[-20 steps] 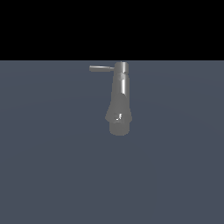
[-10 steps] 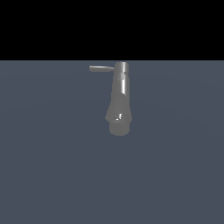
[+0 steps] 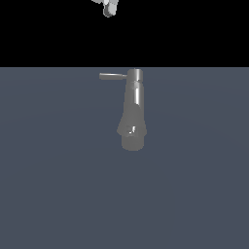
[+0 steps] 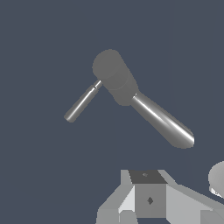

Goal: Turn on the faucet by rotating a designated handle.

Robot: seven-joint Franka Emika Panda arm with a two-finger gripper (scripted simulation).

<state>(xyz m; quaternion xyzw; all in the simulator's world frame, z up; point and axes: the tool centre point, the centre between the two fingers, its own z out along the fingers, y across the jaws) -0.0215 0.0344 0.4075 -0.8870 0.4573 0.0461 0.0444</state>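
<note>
From the exterior view I see the glossy grey tapering metal faucet (image 3: 132, 114) on the slate floor, its thin straight grey bar handle (image 3: 113, 76) jutting toward that view's left. The white gripper (image 3: 110, 7) hangs well above, touching nothing. On the wrist view, I can't tell its opening. Rotation looks entirely undone.

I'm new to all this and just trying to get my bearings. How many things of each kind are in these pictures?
Grey glossy metal faucet, tapering column: 1
Thin straight grey metal handle bar: 1
White robot end effector: 1
Total: 3
</note>
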